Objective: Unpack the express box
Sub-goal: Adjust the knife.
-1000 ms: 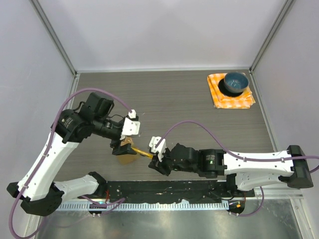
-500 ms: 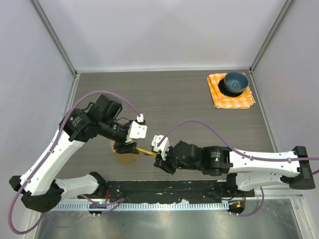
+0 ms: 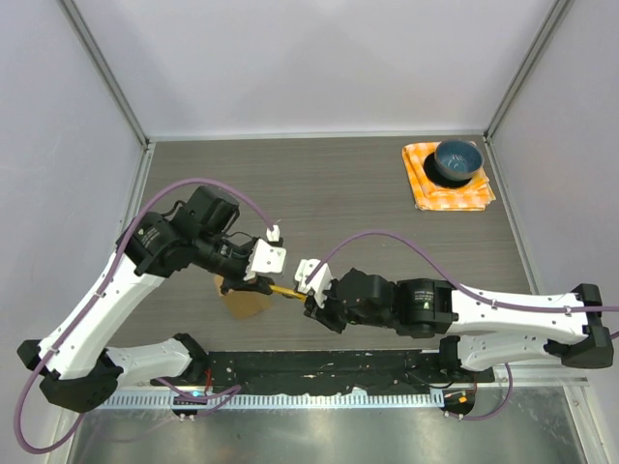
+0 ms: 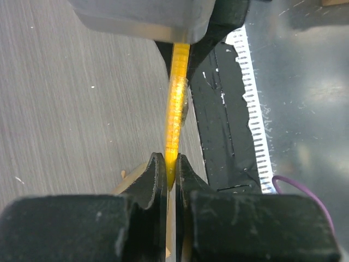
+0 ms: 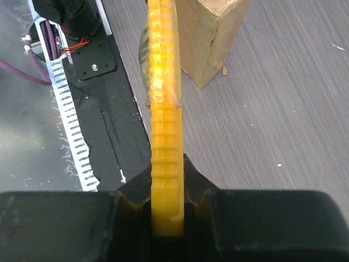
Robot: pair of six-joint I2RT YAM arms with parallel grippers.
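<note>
Express box (image 3: pixel 248 304), a small plain brown carton, sits near the front edge of the table (image 3: pixel 368 213), under the left gripper (image 3: pixel 258 282), which hovers high and pinches one end of a ribbed yellow strip (image 3: pixel 282 290) while the right gripper (image 3: pixel 309 300) clamps the other end

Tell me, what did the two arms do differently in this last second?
The left gripper slid a little toward the right gripper and closed its open jaws on the free end of the yellow strip, which the right one keeps holding. The express box, blue bowl and orange cloth stayed put.
</note>
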